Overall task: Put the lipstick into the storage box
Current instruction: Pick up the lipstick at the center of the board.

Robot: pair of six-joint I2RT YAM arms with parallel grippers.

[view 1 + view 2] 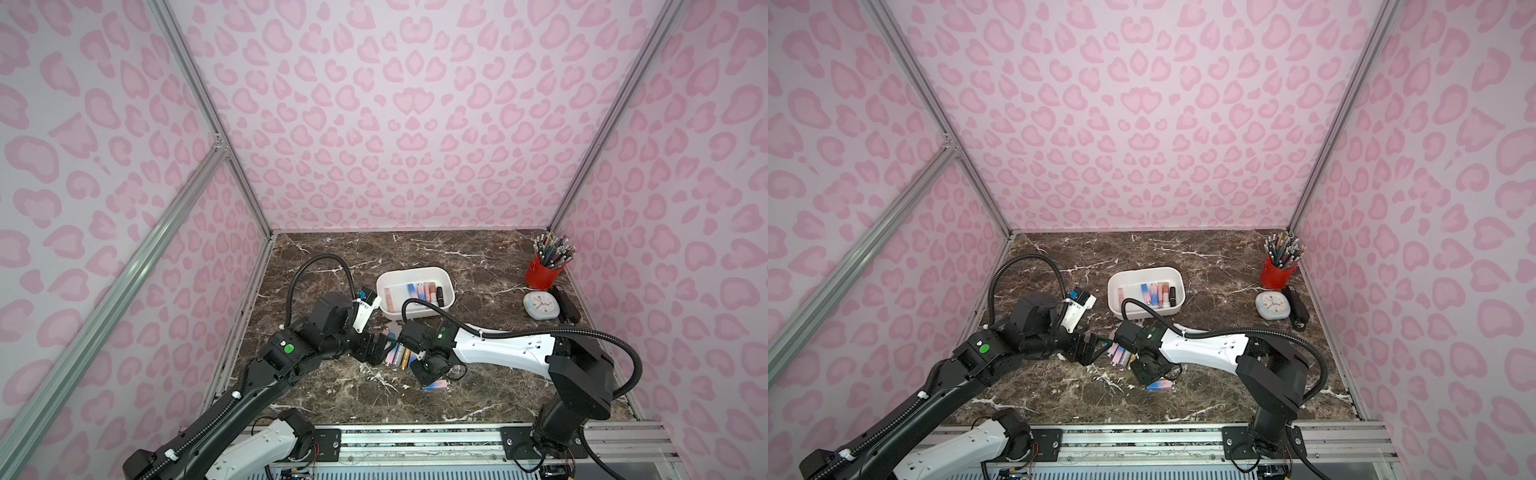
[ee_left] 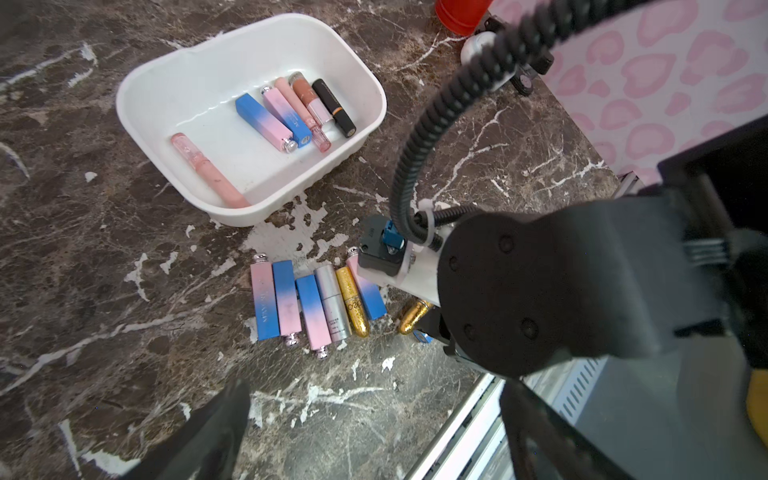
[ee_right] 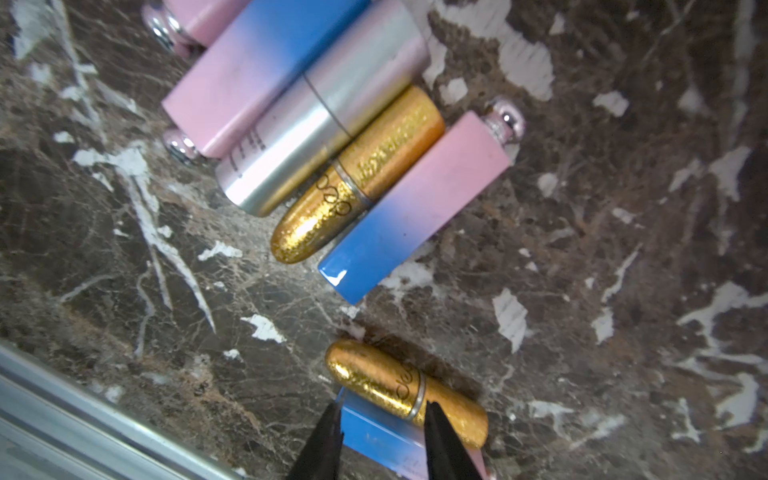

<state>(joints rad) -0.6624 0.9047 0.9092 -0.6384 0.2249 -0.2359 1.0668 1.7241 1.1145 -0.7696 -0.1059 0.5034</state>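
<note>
The white storage box (image 1: 415, 272) (image 2: 137, 83) stands mid-table with several lipsticks in it. In front of it, a row of several lipsticks (image 1: 397, 355) (image 2: 316, 303) lies on the marble. In the right wrist view my right gripper (image 3: 380, 409) is part open around the blue end of a blue-and-pink lipstick (image 3: 374, 440) (image 1: 436, 385), low at the table. A loose gold lipstick (image 3: 386, 382) lies against that tube. My left gripper (image 2: 370, 436) (image 1: 376, 349) is wide open and holds nothing, just left of the row.
A red pencil cup (image 1: 542, 274), a white clock (image 1: 539, 305) and a black stapler (image 1: 567, 305) stand at the back right. The metal rail (image 1: 415, 440) runs along the front edge. Pink patterned walls close in three sides.
</note>
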